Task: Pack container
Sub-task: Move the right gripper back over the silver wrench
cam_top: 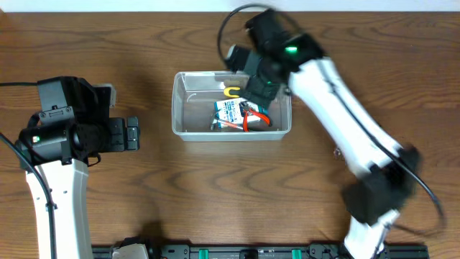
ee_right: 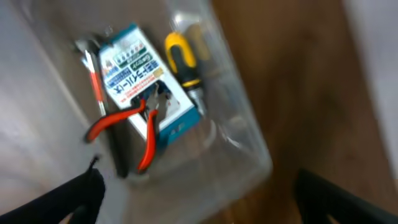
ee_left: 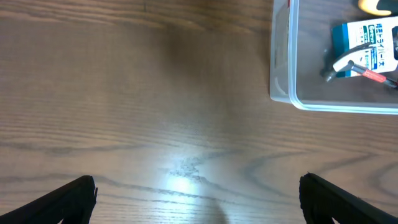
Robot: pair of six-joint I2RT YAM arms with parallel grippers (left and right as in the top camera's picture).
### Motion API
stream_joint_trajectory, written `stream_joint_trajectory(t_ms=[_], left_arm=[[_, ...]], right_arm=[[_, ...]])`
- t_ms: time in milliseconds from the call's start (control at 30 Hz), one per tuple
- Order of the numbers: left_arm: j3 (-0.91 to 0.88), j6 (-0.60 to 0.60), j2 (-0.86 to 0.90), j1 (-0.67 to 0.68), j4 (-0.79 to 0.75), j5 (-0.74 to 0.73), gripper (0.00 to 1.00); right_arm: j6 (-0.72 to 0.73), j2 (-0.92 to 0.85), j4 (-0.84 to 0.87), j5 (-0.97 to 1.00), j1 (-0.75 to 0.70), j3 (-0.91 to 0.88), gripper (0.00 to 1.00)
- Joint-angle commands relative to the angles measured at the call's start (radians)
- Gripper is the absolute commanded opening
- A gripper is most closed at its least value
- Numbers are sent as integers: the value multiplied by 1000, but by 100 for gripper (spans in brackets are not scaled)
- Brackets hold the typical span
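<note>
The clear plastic container (cam_top: 188, 128) stands at the table's middle back. It holds a blue-and-white packet (cam_top: 230, 111), red-handled pliers (cam_top: 255, 119) and a yellow-handled screwdriver (cam_top: 231, 91). They also show in the right wrist view: packet (ee_right: 134, 68), pliers (ee_right: 121, 121), screwdriver (ee_right: 181, 56). My right gripper (ee_right: 196, 202) is open and empty above the container's far right corner. My left gripper (ee_left: 199, 196) is open and empty over bare wood left of the container (ee_left: 283, 62).
The wooden table (cam_top: 215, 194) stretches around the container. A dark rail (cam_top: 237, 252) runs along the front edge. The right arm (cam_top: 345, 122) crosses the right half of the table.
</note>
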State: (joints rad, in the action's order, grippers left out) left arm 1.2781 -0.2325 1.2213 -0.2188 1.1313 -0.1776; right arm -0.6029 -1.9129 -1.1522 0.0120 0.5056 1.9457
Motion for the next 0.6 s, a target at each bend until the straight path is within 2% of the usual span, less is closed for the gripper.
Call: stream_joint_trajectory(t_ms=[0, 167, 233, 400, 567], left_arm=[[-8, 9, -2, 2, 12, -6, 98], [-8, 10, -2, 2, 12, -6, 98], [-8, 12, -2, 2, 13, -6, 98], [-8, 29, -2, 2, 12, -6, 98], [-8, 51, -2, 2, 11, -6, 98]], right_arm=[[261, 139, -48, 50, -61, 26, 99], [699, 284, -198, 68, -224, 26, 99], [756, 315, -272, 45, -295, 26, 99], [771, 335, -399, 39, -457, 19, 99], [607, 298, -384, -42, -513, -74, 99]])
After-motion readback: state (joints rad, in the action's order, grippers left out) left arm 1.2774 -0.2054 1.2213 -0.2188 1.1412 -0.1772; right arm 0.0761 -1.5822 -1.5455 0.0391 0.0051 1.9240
